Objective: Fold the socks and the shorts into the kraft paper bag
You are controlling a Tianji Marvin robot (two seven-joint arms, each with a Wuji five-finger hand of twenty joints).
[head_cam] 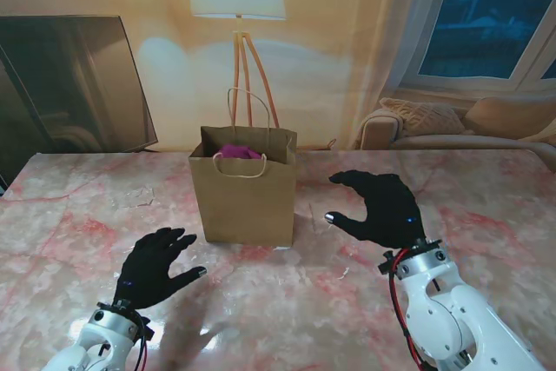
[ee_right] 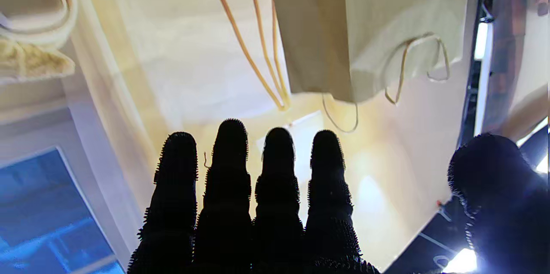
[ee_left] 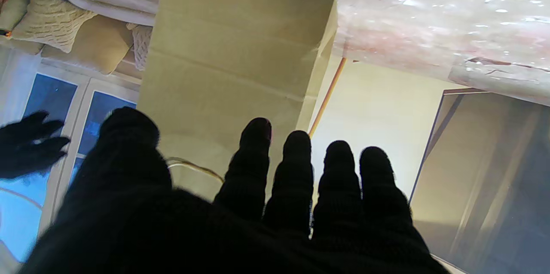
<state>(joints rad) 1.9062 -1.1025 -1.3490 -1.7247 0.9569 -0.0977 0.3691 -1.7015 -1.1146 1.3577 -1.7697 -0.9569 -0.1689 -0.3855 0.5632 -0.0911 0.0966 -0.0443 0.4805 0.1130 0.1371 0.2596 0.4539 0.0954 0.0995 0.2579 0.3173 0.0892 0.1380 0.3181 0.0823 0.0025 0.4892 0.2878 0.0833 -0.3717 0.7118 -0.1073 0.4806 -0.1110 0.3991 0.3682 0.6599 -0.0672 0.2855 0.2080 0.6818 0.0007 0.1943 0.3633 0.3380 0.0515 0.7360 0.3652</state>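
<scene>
The left hand (head_cam: 159, 267) hovered over the marble table (head_cam: 69, 223), nearer to me than the bag and to its left, fingers spread and holding nothing. The paper bag (head_cam: 245, 193) stood upright at the middle of the table, its mouth open and its handles (head_cam: 241, 165) up. A magenta piece of cloth (head_cam: 240, 152) showed inside at the top; I could not tell whether it was socks or shorts. The right hand (head_cam: 378, 207) was raised just right of the bag, fingers apart and curved, empty, not touching it.
</scene>
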